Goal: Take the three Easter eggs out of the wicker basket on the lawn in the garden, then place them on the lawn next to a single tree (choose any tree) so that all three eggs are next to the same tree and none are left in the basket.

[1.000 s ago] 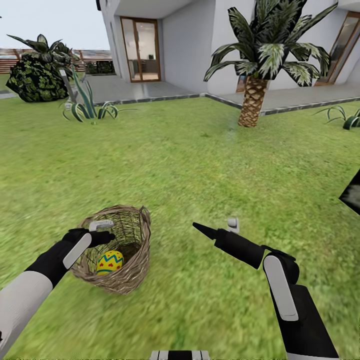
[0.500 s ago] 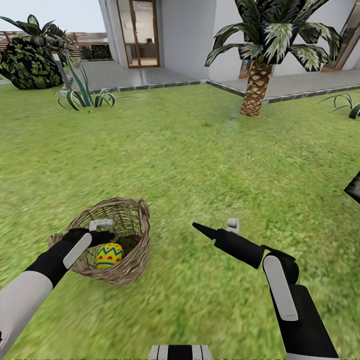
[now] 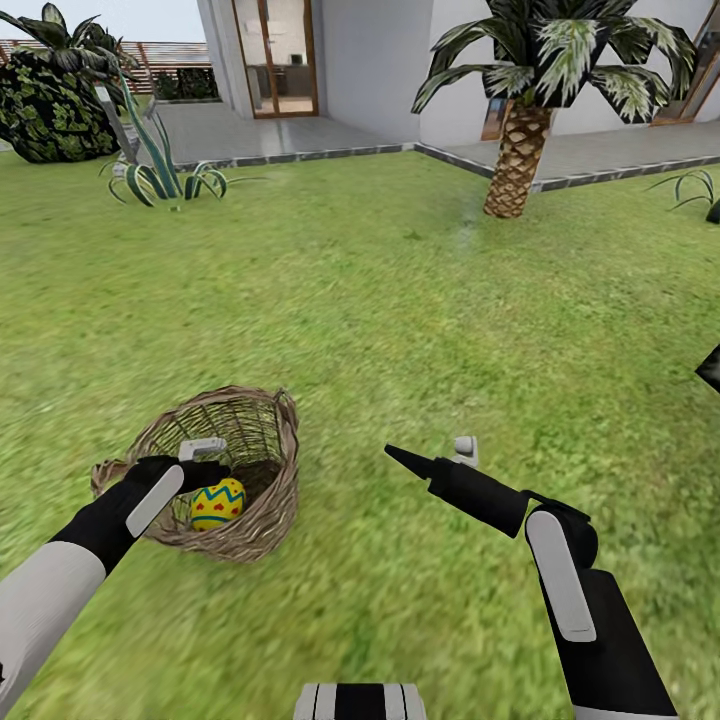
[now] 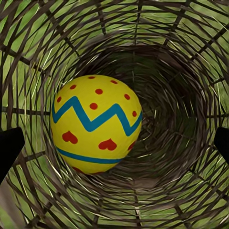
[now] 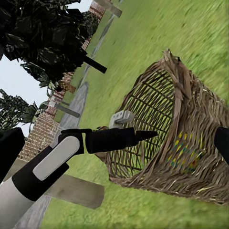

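While the wicker basket [image 3: 225,470] is standing upright on the lawn [image 3: 400,320], the left gripper [image 3: 205,460] is reaching, fingers spread, toward the egg [image 4: 95,123] inside, and the right gripper [image 3: 430,455] is hovering released.

One egg [image 3: 218,502] in basket [image 3: 255,530], on lawn [image 3: 400,300]. Left gripper [image 3: 205,462] at basket's rim; right gripper [image 3: 432,456] to its right. Palm [image 3: 518,160] far behind.

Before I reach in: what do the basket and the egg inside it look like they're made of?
The wicker basket looks like brown woven wicker: coarse strands, with grass showing through the open weave. The Easter egg looks hard and smooth, probably painted or plastic: glossy yellow with red dots, red hearts and a blue zigzag. A render can't settle the egg's material.
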